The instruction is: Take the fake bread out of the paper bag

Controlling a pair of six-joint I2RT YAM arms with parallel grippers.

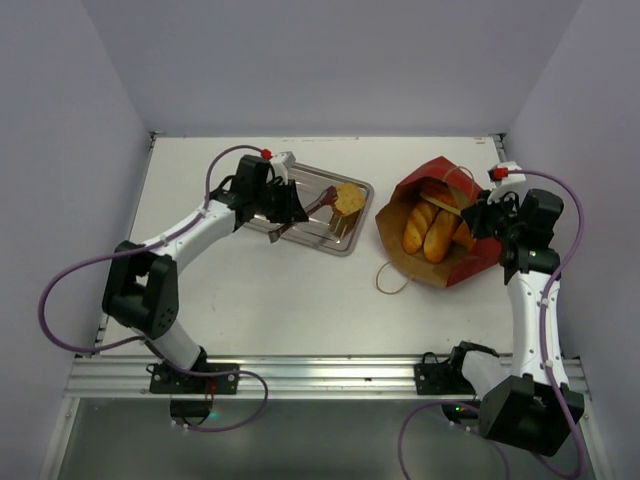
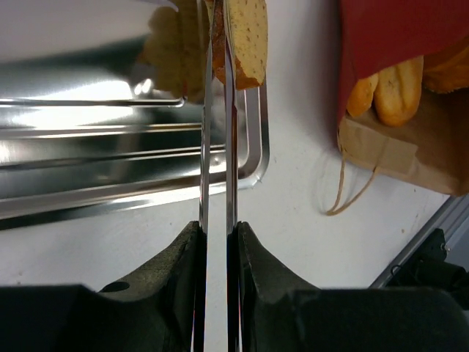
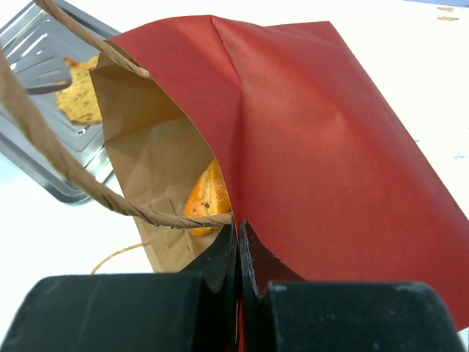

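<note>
The dark-red paper bag (image 1: 482, 262) lies on its side at the right of the table, mouth toward the tray. Two golden baguette-like loaves (image 1: 430, 232) of fake bread show in its tan inside, also seen as loaves (image 2: 399, 88) and an orange piece (image 3: 207, 194). My right gripper (image 3: 239, 235) is shut on the bag's upper rim (image 3: 234, 147), holding the mouth up. My left gripper (image 2: 218, 231) is shut on steel tongs (image 2: 218, 147). The tong tips pinch a toast slice (image 2: 248, 44) over the tray's right end (image 1: 349, 197); I cannot tell whether it rests on the tray.
A flat steel tray (image 1: 300, 180) sits left of the bag at the back middle. One twine handle (image 1: 392, 278) of the bag trails on the table in front of its mouth; another handle (image 3: 73, 176) hangs across the right wrist view.
</note>
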